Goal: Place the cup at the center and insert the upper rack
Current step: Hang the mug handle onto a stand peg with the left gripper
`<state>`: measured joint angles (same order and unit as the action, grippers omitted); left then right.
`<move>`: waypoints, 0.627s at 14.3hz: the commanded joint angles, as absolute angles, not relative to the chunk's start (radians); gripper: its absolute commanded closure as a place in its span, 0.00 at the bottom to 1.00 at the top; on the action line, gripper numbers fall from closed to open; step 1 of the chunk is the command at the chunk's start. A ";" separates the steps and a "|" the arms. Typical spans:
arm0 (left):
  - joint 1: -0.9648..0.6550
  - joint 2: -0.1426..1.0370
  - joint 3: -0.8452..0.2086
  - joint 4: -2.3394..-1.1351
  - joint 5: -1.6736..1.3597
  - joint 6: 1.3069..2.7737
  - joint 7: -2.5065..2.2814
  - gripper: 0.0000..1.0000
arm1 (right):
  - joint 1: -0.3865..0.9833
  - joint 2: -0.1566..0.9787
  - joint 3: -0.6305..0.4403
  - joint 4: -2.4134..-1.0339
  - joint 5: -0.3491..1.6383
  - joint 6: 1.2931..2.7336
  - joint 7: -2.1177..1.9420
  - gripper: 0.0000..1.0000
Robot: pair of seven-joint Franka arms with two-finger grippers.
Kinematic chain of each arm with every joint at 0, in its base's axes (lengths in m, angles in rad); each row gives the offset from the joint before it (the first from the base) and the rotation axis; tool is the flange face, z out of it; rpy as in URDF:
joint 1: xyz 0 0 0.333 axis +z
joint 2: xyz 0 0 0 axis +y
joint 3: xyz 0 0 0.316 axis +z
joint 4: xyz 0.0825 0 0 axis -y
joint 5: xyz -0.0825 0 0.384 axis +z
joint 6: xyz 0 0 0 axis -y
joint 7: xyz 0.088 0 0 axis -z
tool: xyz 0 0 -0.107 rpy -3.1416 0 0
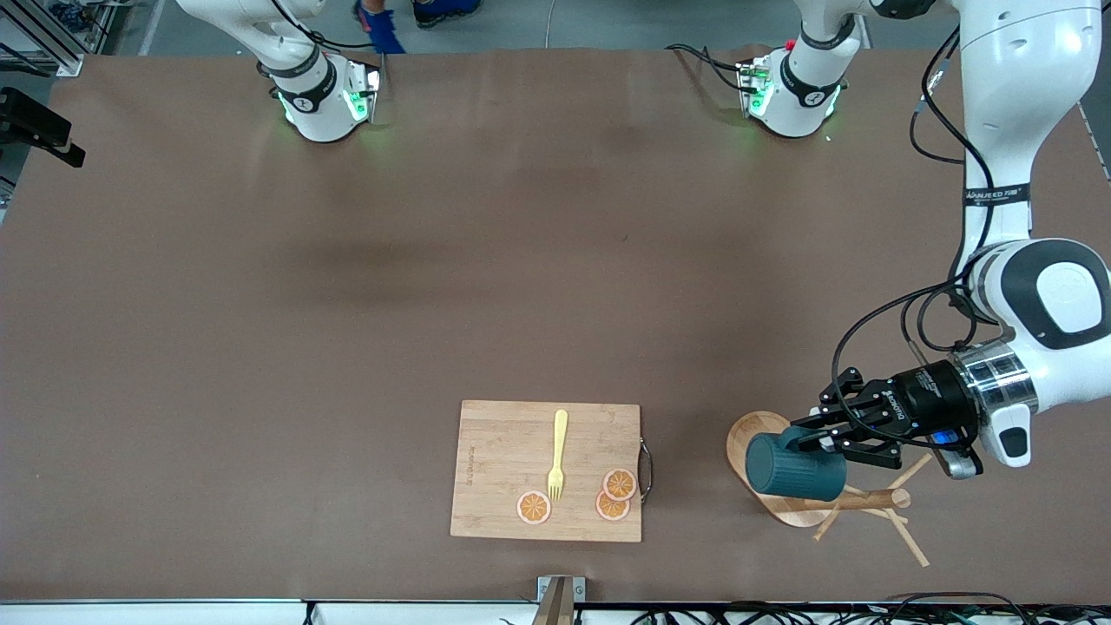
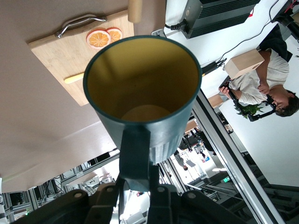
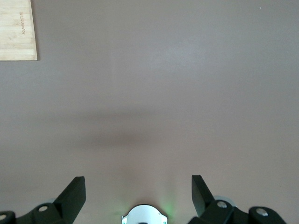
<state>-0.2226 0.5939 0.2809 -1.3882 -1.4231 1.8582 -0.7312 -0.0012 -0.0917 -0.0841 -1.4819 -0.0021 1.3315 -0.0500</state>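
Gripping the teal mug (image 1: 794,466) by its handle above the wooden mug tree (image 1: 785,499), the left claw (image 1: 820,437) must next lower it onto the tree and let go, while the right claw (image 3: 138,191) waits spread apart.

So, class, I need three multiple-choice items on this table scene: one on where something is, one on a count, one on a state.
1. Where does the yellow fork lie?
A. on the cutting board
B. on the bare table
C. inside the cup

2. How many orange slices are on the board?
A. one
B. three
C. five

3. What is the left gripper doing?
A. hanging open
B. shut on the fork
C. shut on the cup by its handle, over the mug tree

Answers: 1 A, the fork rests on the wood. 2 B, one slice lies alone and two overlap. 3 C, the fingers pinch the teal handle.
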 commanded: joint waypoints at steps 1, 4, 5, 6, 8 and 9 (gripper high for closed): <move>-0.207 0.620 0.282 -1.345 -1.451 1.842 -0.723 1.00 | -0.028 -0.083 -0.066 -1.462 0.003 1.316 -0.055 0.00; -0.199 0.635 0.281 -1.342 -1.453 1.844 -0.706 1.00 | -0.026 -0.084 -0.066 -1.462 0.003 1.315 -0.055 0.00; -0.195 0.644 0.281 -1.338 -1.463 1.844 -0.695 1.00 | -0.026 -0.086 -0.066 -1.462 0.003 1.313 -0.054 0.00; -0.190 0.649 0.282 -1.339 -1.480 1.842 -0.693 1.00 | -0.023 -0.086 -0.066 -1.463 0.003 1.313 -0.054 0.00; -0.175 0.657 0.281 -1.338 -1.489 1.842 -0.693 1.00 | -0.021 -0.086 -0.066 -1.470 0.008 1.316 -0.057 0.00; -0.175 0.658 0.281 -1.339 -1.489 1.842 -0.693 1.00 | -0.023 -0.087 -0.067 -1.470 0.018 1.324 -0.058 0.00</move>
<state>-0.1873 0.6374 0.2820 -1.3708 -1.4632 1.8582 -0.7041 -0.0029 -0.0914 -0.0805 -1.4793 0.0004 1.3253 -0.0500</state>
